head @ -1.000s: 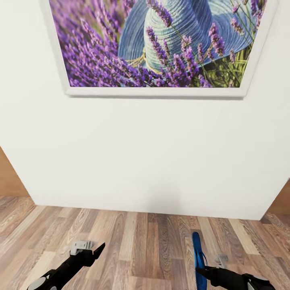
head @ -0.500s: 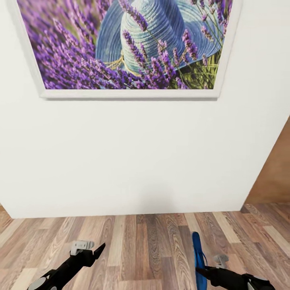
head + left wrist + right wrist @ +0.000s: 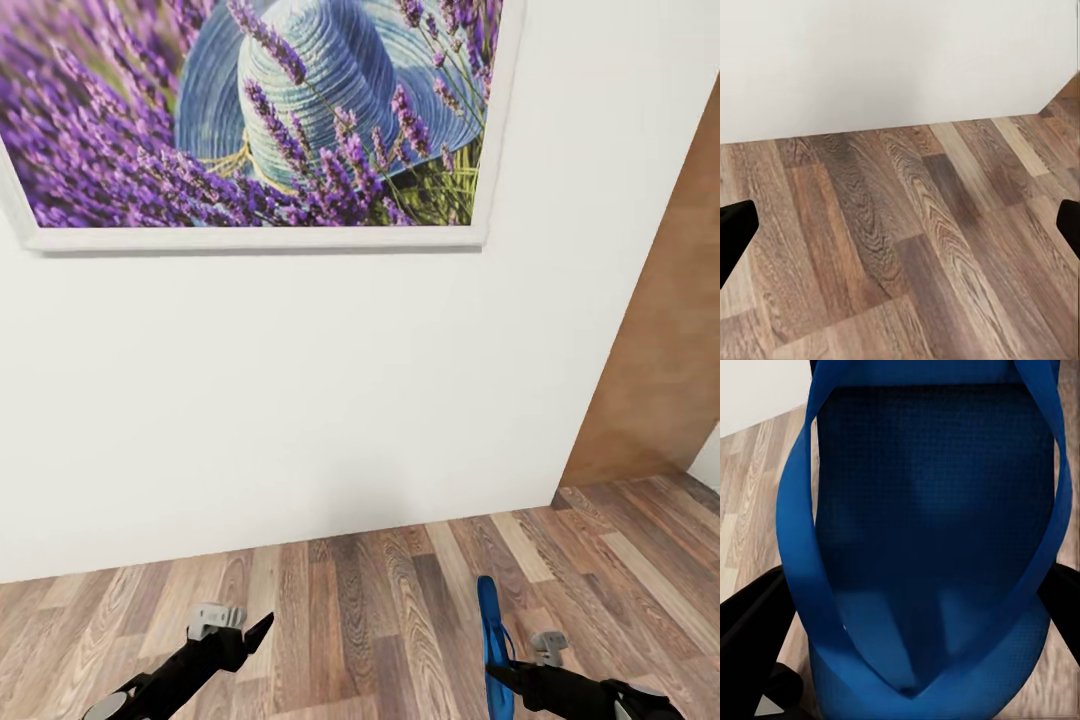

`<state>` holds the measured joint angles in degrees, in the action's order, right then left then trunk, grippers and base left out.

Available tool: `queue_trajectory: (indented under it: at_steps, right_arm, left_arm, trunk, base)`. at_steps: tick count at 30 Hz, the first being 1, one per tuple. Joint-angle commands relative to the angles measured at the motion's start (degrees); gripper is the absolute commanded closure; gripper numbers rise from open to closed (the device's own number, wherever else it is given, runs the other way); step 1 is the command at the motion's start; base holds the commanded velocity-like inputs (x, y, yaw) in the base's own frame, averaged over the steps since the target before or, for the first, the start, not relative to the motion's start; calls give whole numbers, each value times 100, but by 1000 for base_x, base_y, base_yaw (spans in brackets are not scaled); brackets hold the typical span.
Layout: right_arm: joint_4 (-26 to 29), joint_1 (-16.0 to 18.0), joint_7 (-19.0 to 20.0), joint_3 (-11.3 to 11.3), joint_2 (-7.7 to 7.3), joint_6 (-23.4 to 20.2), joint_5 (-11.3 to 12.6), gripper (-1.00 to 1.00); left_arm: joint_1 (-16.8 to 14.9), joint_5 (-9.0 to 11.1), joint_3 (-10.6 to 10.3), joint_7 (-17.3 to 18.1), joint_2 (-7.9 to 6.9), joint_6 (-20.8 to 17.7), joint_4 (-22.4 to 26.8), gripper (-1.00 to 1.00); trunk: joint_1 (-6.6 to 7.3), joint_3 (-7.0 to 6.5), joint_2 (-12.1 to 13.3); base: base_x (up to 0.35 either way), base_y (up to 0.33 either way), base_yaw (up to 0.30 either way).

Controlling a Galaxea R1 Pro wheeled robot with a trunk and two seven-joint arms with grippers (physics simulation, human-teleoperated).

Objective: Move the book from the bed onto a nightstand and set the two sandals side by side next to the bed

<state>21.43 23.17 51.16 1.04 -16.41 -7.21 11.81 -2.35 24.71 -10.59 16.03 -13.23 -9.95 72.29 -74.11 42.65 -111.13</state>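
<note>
- The head view faces a plain white wall (image 3: 300, 400) filling the middle of the frame; a white-framed picture (image 3: 250, 110) of purple lavender and a blue woven hat hangs across the upper left and top centre of the frame, cut off by the top and left edges.
- A brown panel (image 3: 665, 330) stands at the right edge of the frame, beside the wall's end; whether it is a door or a wall face I cannot tell.
- The wood-plank floor (image 3: 380, 610) runs across the bottom of the frame, in mixed light and dark brown boards.
- The left gripper (image 3: 240, 632) shows at the lower left of the head view, over the floor; in the left wrist view its dark fingertips (image 3: 735, 232) sit at the two side edges of the frame, wide apart, with bare floorboards between them and nothing held.
- The right gripper (image 3: 505, 672) shows at the lower right of the head view, clamped on a blue sandal (image 3: 490, 640); the sandal stands on edge there, a narrow blue strip pointing up the frame, held above the floor.
- In the right wrist view the sandal (image 3: 930, 532) spreads over most of the frame; its textured dark blue sole faces the camera, its lighter blue straps meet in a V near the bottom centre, and the black fingers (image 3: 754, 622) press at both sides.
</note>
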Motion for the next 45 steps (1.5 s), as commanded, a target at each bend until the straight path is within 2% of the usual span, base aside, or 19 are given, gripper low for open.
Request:
queue_trajectory:
  at_steps: [1, 7, 24, 45]
  right_arm:
    - [1, 3, 17, 11, -2, -61, 58, 100]
    - [1, 3, 32, 11, -2, -61, 58, 100]
    - [3, 3, 43, 11, -2, -62, 50, 100]
    - [10, 3, 43, 11, -2, -61, 49, 100]
  left_arm:
    - [-2, 61, -3, 5, -4, -42, 0, -100]
    - [-2, 61, -5, 5, -4, -42, -54, -100]
    - [-2, 61, -11, 5, -4, -42, -66, -100]
    - [-2, 61, -13, 5, -4, -42, -66, -100]
  trunk:
    - [1, 1, -3]
    - [1, -27, -3]
    - [1, -100, -3]
    - [1, -100, -3]
  base:
    - [0, 0, -258]
    - [0, 0, -164]
    - [0, 0, -18]
    - [0, 0, -270]
